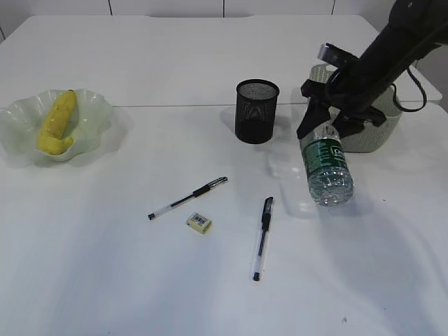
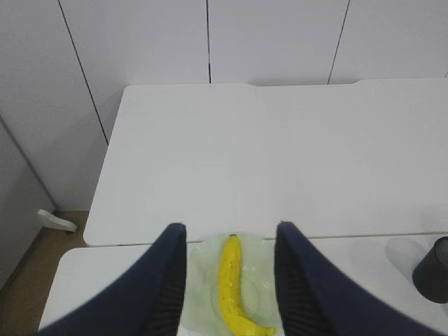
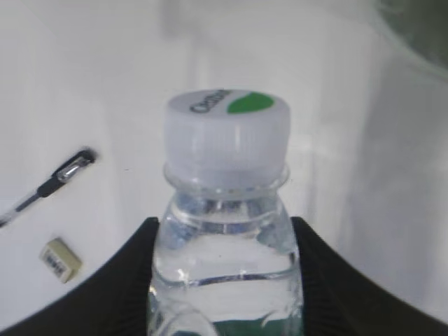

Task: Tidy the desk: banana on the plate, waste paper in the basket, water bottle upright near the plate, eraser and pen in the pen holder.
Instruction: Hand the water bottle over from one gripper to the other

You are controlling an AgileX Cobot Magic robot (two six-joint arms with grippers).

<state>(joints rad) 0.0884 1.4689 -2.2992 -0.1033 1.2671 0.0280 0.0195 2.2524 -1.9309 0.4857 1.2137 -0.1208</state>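
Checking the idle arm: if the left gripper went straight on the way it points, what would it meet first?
Probably the far part of the desk top; the left gripper points well over the banana on the plate, though depth is unclear.

Open desk (image 1: 105,280) front-left (pens (image 1: 187,198) mid)

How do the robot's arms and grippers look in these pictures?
The right arm is black, with a thin black cable looping beside it and a silver-grey part near the wrist. The left gripper has two broad, rounded dark navy fingers with ribbed inner faces.
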